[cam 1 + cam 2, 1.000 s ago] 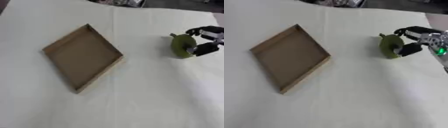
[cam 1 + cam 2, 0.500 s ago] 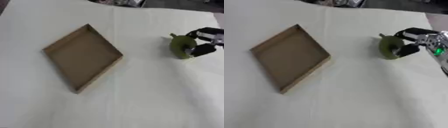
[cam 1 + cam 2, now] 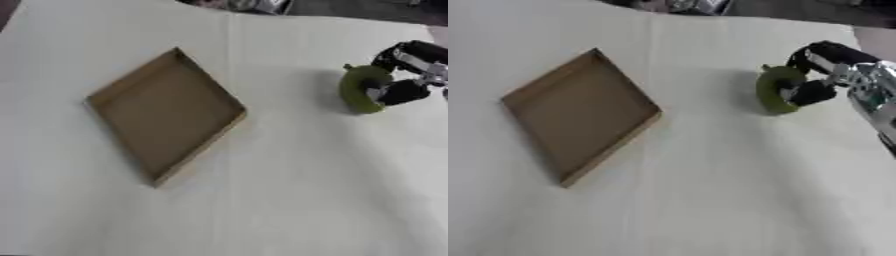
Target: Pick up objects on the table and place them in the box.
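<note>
At the table's right side: right hand point(image 3: 820, 75) grasping the green object point(image 3: 777, 90).
Fingers above and thumb below curl around the round green object, which sits at or just above the table point(image 3: 289, 190); contact with the surface cannot be confirmed. Step in hand: pick-up. Next move, as judged: lift clear, carry left across open surface, release inside the box point(image 3: 166, 112), a shallow empty cardboard tray well apart from the object. Table covering is plain white. Dark clutter shows past the far edge. Left hand is out of view.
</note>
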### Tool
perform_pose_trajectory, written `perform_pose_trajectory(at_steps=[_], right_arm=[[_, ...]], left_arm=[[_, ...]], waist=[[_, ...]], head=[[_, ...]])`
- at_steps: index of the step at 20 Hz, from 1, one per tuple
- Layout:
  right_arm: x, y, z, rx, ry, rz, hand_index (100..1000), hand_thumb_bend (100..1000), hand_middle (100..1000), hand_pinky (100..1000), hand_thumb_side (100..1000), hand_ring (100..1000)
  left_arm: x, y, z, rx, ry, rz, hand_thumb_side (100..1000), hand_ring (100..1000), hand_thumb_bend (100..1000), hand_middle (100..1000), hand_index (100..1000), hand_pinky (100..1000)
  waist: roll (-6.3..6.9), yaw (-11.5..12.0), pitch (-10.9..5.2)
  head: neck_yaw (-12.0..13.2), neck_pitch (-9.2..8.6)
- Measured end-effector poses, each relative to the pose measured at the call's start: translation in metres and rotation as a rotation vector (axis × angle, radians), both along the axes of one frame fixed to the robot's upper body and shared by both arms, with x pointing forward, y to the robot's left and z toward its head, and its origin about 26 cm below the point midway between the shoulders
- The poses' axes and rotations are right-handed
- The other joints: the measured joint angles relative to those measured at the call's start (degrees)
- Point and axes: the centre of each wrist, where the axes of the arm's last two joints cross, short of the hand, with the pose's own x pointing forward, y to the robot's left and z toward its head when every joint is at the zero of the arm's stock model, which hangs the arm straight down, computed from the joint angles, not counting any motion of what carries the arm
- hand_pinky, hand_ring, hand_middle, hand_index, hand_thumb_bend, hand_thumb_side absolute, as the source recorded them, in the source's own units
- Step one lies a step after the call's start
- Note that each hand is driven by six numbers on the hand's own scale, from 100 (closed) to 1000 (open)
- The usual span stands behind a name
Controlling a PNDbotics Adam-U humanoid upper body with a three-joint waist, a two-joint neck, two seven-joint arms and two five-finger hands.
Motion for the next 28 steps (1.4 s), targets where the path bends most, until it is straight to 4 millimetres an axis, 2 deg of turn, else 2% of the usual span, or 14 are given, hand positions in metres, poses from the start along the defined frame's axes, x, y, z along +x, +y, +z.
perform_pose_trajectory(at_steps=[5,10,16,22,28], right_arm=[[-0.025,0.021,0.02,-0.08,-0.218,0.123,715,100,602,731,274,687],[-0.059,0.046,0.054,-0.135,-0.445,0.235,710,100,605,718,263,679],[-0.095,0.075,0.092,-0.164,-0.637,0.376,711,100,610,710,241,672],[-0.107,0.117,0.118,-0.172,-0.72,0.592,711,100,611,703,226,652],[-0.113,0.159,0.118,-0.149,-0.696,0.73,712,100,606,703,208,639]], left_arm=[[0.0,0.0,0.0,-0.001,0.0,-0.003,596,688,100,638,812,630],[0.0,-0.001,0.0,-0.001,0.001,-0.004,596,685,100,635,812,627],[0.0,-0.001,0.0,-0.001,0.001,-0.005,596,684,100,634,811,626],[0.001,-0.001,0.0,-0.003,-0.001,-0.008,597,684,100,634,811,628],[0.002,-0.004,0.003,0.0,-0.01,-0.021,598,684,100,634,810,628]], waist=[[-0.02,0.0,0.0],[-0.02,-0.2,-0.01],[-0.12,-0.2,-0.06],[-0.17,0.4,-0.44],[-0.27,0.9,-0.54]], head=[[0.1,0.01],[0.2,0.01],[0.2,0.03],[0.2,0.34],[-0.1,0.61]])
